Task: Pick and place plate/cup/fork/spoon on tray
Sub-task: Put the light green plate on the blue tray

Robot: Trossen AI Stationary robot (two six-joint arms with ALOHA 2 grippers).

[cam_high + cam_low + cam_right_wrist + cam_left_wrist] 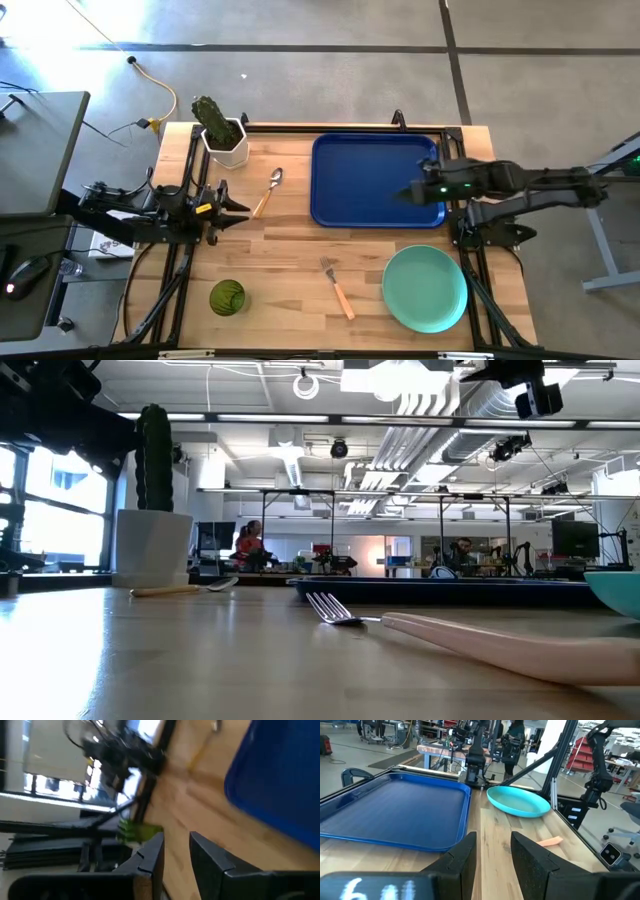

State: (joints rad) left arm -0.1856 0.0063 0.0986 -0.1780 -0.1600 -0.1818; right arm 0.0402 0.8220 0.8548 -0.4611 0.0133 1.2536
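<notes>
A: High view: blue tray bare; mint plate, fork, spoon, green cup all on the table?

B: Yes. Left gripper and right gripper both slightly parted, holding nothing. No legible writing.

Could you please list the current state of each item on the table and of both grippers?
Dark-blue rectangular plastic tray: flat on the table, nothing on it.
Round mint-green plate: on the table, off the tray.
Translucent dark-green cup: upright, on the table.
Wood-handled metal fork: lying on the table.
Wood-handled metal spoon: lying beside the tray.
Left gripper: open, empty.
Right gripper: open, empty, over the tray.
</notes>
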